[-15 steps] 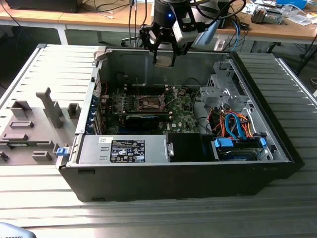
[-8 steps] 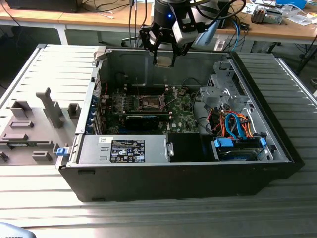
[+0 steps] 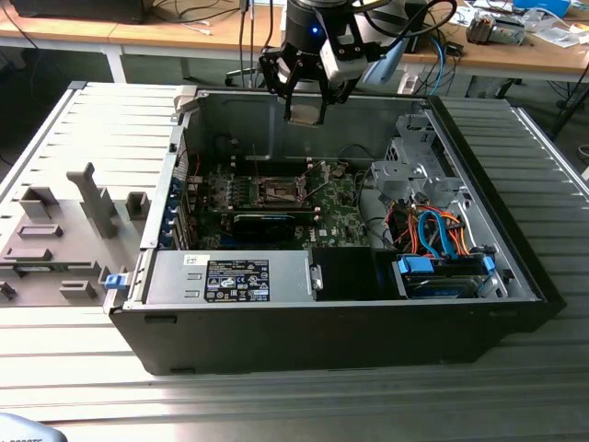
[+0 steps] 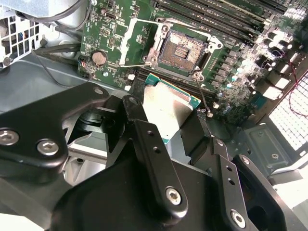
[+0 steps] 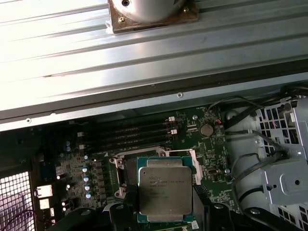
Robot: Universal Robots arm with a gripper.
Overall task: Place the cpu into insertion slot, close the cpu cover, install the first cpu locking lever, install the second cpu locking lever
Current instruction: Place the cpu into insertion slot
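Observation:
My gripper [image 3: 306,99] hangs over the back wall of the open computer case [image 3: 515,276], shut on the cpu [image 3: 306,112]. In the second wrist view the cpu [image 4: 166,108] shows a silvery-grey top and green edge, clamped between the black fingers [image 4: 149,144], with my gripper [image 4: 177,126] above the green motherboard [image 4: 103,38]. The insertion slot [image 4: 180,50] lies bare and dark below it, and the cpu cover [image 4: 131,43] is swung open beside it. A thin wire lever [image 4: 203,98] stands free. In the first wrist view the cpu [image 5: 165,190] hides most of the slot.
A grey power supply box [image 3: 235,276] fills the case's near side. A drive cage with orange and blue cables [image 3: 433,230] is at the exterior view's right. Memory sticks [image 5: 134,134] flank the socket. A grey fixture tray [image 3: 64,230] lies outside the case.

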